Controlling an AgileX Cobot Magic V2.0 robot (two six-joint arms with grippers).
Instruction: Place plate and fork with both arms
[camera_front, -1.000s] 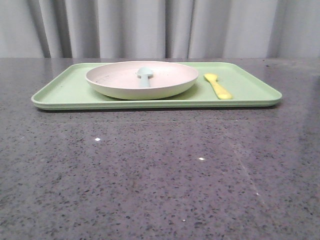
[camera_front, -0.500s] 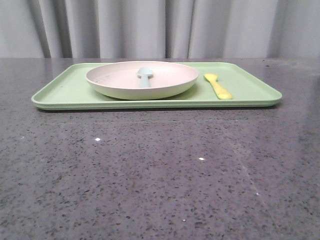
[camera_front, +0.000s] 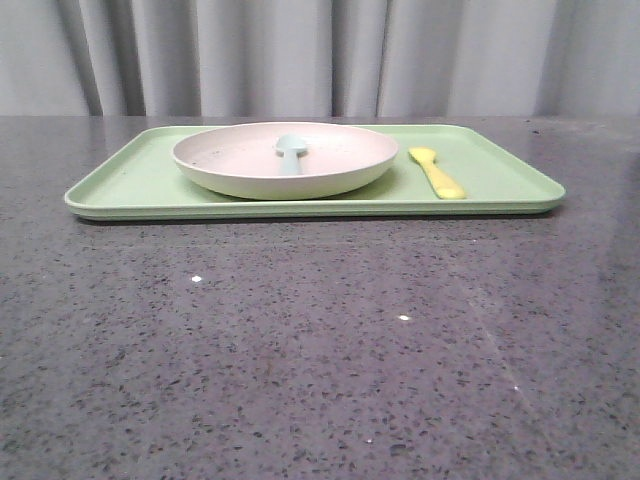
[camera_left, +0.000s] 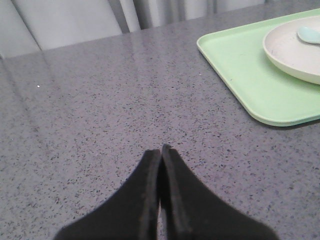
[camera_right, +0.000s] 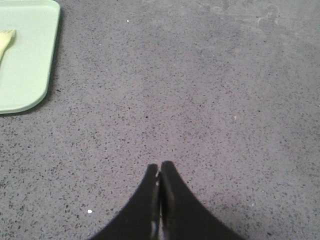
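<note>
nearest us it's bare speckled counter (camera_front: 320, 350), nothing on it, and neither arm shows from the front at all. down at the wrists, the left gripper (camera_left: 161, 150) has its jaws pressed together, empty, hovering over the grey stone with the tray (camera_left: 235, 65) corner off to one side and well apart. the right gripper (camera_right: 159, 167) is the same story, jaws together on nothing, the tray's other rounded corner only near the edge of its view. further back, the green tray sits square across the counter, and on it the plate (camera_front: 285, 158), left of centre, with a pale blue spoon (camera_front: 290, 150) lying inside. just beside the plate, apart from it, the yellow fork (camera_front: 436, 172) lies flat on the tray, handle toward us. looks like nothing's been picked up yet, folks. to do this well, i'd say both sets of jaws need to part before closing in; the left should take the plate by its near rim and keep it level so that spoon doesn't slide, while the right comes straight down across the fork's handle. behind it all, grey curtains (camera_front: 320, 55).
</note>
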